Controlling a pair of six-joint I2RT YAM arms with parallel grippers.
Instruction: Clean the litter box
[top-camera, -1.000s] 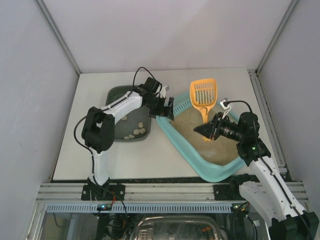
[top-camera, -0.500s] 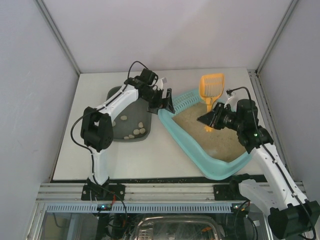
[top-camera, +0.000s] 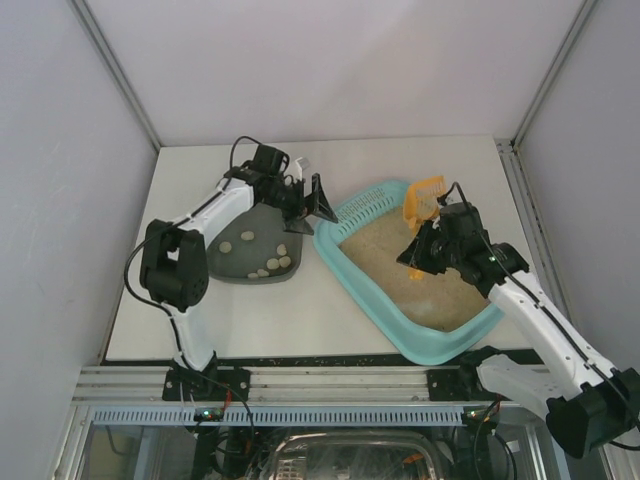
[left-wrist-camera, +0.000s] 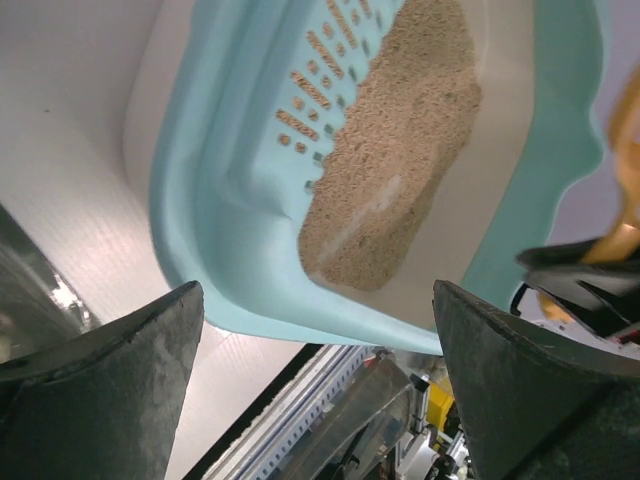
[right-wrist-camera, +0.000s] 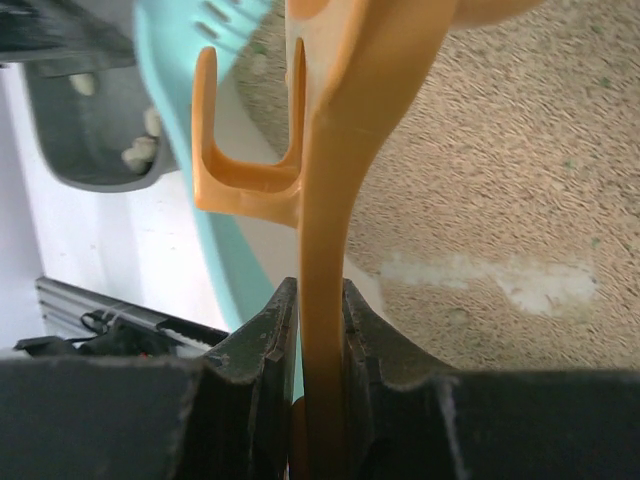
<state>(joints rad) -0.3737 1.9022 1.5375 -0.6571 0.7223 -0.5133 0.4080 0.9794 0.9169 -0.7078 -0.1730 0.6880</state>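
The light-teal litter box (top-camera: 365, 300) lies at an angle on the table, holding beige litter (top-camera: 420, 275). My right gripper (top-camera: 424, 250) hangs over the litter, shut on the handle of an orange slotted scoop (top-camera: 424, 195) whose head points to the far side. The right wrist view shows the handle (right-wrist-camera: 325, 200) clamped between both fingers (right-wrist-camera: 260, 350), above litter (right-wrist-camera: 500, 150) with a bare streak. My left gripper (top-camera: 312, 210) stands open just off the box's far-left corner, empty. In the left wrist view the box's perforated end (left-wrist-camera: 320, 80) lies ahead of the gripper (left-wrist-camera: 317, 300).
A dark grey tub (top-camera: 222, 268) with several pale lumps (top-camera: 268, 262) sits left of the litter box, under my left arm. Grey walls close in the table on three sides. The metal rail (top-camera: 330, 385) runs along the near edge.
My left gripper has risen a little, still just off the box's corner. The right gripper has turned the scoop somewhat. The box has shifted slightly.
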